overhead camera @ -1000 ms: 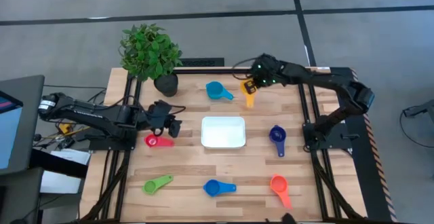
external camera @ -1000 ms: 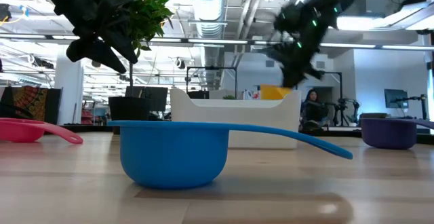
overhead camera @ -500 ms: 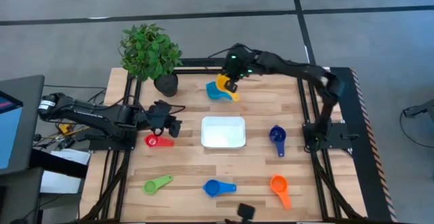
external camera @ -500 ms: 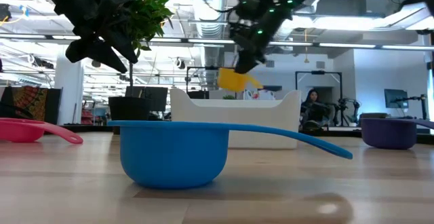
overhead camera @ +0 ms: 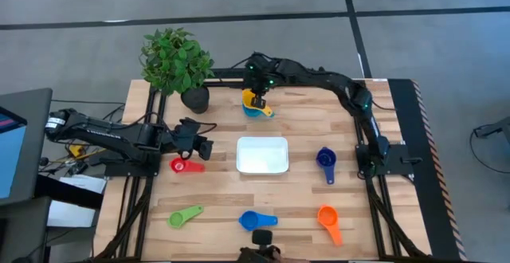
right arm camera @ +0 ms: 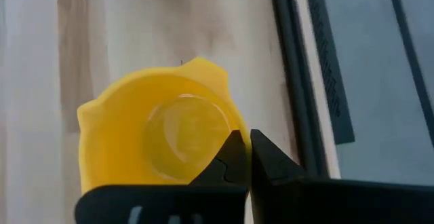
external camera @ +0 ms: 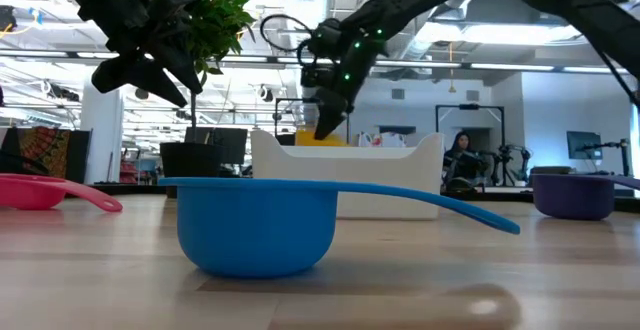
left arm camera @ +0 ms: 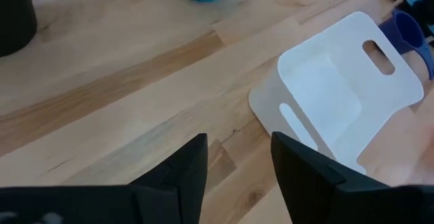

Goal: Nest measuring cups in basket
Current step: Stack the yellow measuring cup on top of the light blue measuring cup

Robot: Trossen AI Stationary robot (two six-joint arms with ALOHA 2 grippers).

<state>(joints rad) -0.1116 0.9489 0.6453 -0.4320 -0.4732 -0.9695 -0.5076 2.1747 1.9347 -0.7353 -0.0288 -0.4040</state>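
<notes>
My right gripper (overhead camera: 256, 97) is at the far side of the table, shut on the yellow cup (right arm camera: 159, 139), which it holds right over the light blue cup (overhead camera: 252, 112). In the low view the yellow cup (external camera: 310, 138) shows just above the far wall of the white basket (external camera: 345, 175). My left gripper (overhead camera: 201, 146) waits open above the table, beside the red cup (overhead camera: 183, 166). The basket (overhead camera: 262, 155) stands mid-table. The navy cup (overhead camera: 325, 161), orange cup (overhead camera: 327, 217), blue cup (overhead camera: 255, 220) and green cup (overhead camera: 185, 215) rest on their bowls on the table. My right gripper pinches the yellow cup at the rim of its bowl (right arm camera: 227, 132), on the side nearest the fingers (right arm camera: 234, 157). The fingers come from above, pointing down. The cup sits upright, mouth up. Whether it touches the light blue cup below, I cannot tell.
A dark plant pot (overhead camera: 195, 98) with a leafy green plant stands at the far left, close to the light blue cup. The table's black frame rail (right arm camera: 302, 95) runs just beyond the yellow cup. Bare wood lies between the basket and the near row of cups.
My right gripper has carried the yellow cup along the far edge toward the table's left, from the far right to above the light blue cup, and has come down, so that the cup now shows low behind the basket's wall. It has stayed shut on the cup.
</notes>
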